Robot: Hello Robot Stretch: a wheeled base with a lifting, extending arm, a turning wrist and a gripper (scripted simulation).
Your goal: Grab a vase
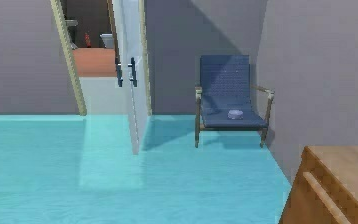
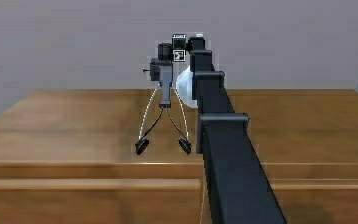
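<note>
A pale, rounded white thing stands on the wooden tabletop in the arm side view, partly hidden behind the dark arm bar; its shape is too unclear to call it a vase. The gripper hangs just left of it, its dark body above and its two thin fingers reaching down the picture. Only bare tabletop shows at and behind the fingertips, so the gripper holds nothing.
In the forward view a blue armchair with a small grey dish on its seat stands against the wall. A white door stands ajar at a doorway. A wooden furniture corner fills the lower right; teal floor lies ahead.
</note>
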